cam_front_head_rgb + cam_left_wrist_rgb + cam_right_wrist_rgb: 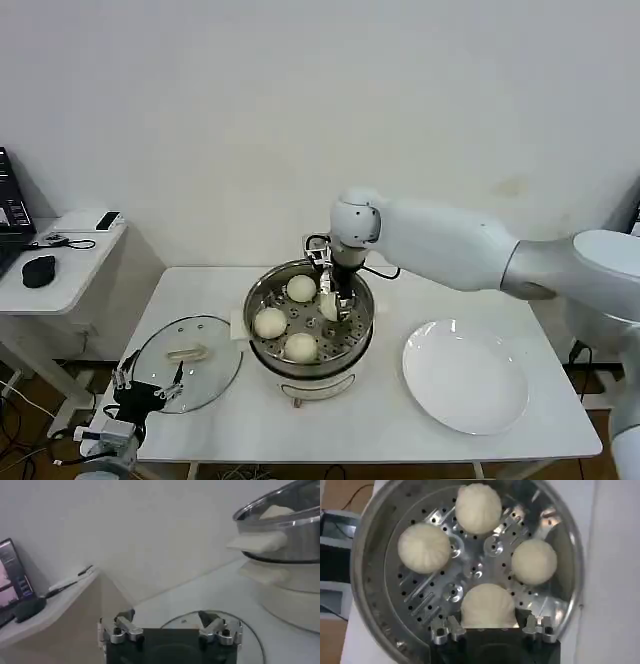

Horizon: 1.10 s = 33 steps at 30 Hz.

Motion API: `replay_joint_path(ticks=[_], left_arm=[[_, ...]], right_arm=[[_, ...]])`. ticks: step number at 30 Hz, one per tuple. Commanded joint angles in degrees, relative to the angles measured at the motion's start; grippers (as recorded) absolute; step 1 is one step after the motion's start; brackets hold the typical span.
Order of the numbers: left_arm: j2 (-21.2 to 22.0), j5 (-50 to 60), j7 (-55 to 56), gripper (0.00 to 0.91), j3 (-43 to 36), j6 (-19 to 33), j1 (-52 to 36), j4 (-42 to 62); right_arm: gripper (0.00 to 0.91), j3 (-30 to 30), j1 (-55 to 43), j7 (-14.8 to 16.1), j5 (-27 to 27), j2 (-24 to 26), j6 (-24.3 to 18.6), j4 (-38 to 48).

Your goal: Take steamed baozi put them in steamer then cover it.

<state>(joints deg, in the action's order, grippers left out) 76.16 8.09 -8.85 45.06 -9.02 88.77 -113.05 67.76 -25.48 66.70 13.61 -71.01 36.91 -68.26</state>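
Observation:
The steamer (251, 312) stands mid-table, a shiny steel pot on a cream base. Three steamed baozi (478, 507) (424, 547) (534, 561) lie on its perforated tray (420, 595). My right gripper (335, 298) reaches down inside the pot, shut on another baozi (487, 605), which is at tray level with a pad against each side. The cover (187, 362), a glass lid with a cream handle, lies flat on the table left of the steamer. Over the cover's near edge hangs my left gripper (148, 385), open and holding nothing (165, 617).
A bare white plate (465, 375) sits on the table right of the steamer. A low side table (60, 280) with a black mouse (38, 270) stands beyond the table's left edge. A wall runs close behind.

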Motion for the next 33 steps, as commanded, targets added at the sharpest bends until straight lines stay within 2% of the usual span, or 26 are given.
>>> replay_joint_path(ticks=[1, 6, 7, 10, 15, 19, 22, 25, 27, 29, 30, 31, 32, 33], left_arm=[[-0.07, 0.06, 0.0, 0.907, 0.03, 0.01, 0.0, 0.13], [-0.01, 0.07, 0.01, 0.907, -0.04, 0.01, -0.05, 0.23], [0.01, 0.07, -0.01, 0.907, -0.04, 0.01, -0.02, 0.2], [0.06, 0.09, 0.04, 0.907, -0.03, 0.03, 0.06, 0.26], [0.2, 0.07, 0.02, 0.907, -0.02, 0.05, 0.12, 0.39], [0.37, 0.05, -0.04, 0.907, 0.01, 0.05, 0.12, 0.34], [0.61, -0.13, -0.16, 0.907, 0.3, 0.05, 0.1, 0.23], [0.53, -0.14, -0.37, 0.907, 0.53, 0.03, 0.24, -0.09], [0.48, -0.13, -0.51, 0.907, 0.57, 0.01, 0.35, -0.41], [0.53, -0.28, -0.77, 0.907, 0.67, 0.06, 0.47, -0.78], [0.53, -0.6, -0.81, 0.907, 0.68, 0.12, 0.48, -0.89], [0.67, -1.08, -0.71, 0.907, 0.64, 0.39, 0.3, -0.79], [0.99, -1.53, -0.57, 0.907, 0.61, 0.78, -0.05, -0.42], [1.53, -1.65, -0.51, 0.907, 0.64, 1.0, -0.43, -0.2]], right_arm=[[0.715, 0.95, 1.21, -0.43, -2.24, -0.33, -0.1, 0.01], [0.725, 1.01, 1.55, -0.56, -2.6, -0.23, -0.14, 0.16], [0.907, 1.01, 1.65, -0.8, -2.56, -0.23, -0.07, 0.17], [0.907, 0.84, 1.94, -1.77, -2.09, -0.08, 0.2, 0.32], [0.907, 0.39, 1.02, -1.64, -0.67, 0.72, 0.45, -0.09], [0.907, -1.31, -1.08, -1.55, 0.25, 3.35, 0.06, -1.62], [0.907, -5.95, -1.77, -2.11, 2.19, 7.57, -0.32, -3.58], [0.907, -14.4, -1.29, -1.96, 2.9, 13.27, -1.0, -5.9], [0.907, -19.57, -0.37, -3.78, 7.66, 17.52, -1.22, -7.91], [0.907, -23.75, 1.09, -7.2, 9.66, 19.71, -3.62, -9.43], [0.907, -28.18, 3.29, -10.0, 10.7, 21.65, -6.55, -10.51], [0.907, -29.99, 4.02, -11.14, 10.83, 22.37, -6.79, -11.14], [0.907, -34.03, 5.77, -13.65, 11.05, 24.0, -8.25, -11.88], [0.907, -35.44, 6.71, -15.36, 11.22, 24.62, -9.11, -12.1]])
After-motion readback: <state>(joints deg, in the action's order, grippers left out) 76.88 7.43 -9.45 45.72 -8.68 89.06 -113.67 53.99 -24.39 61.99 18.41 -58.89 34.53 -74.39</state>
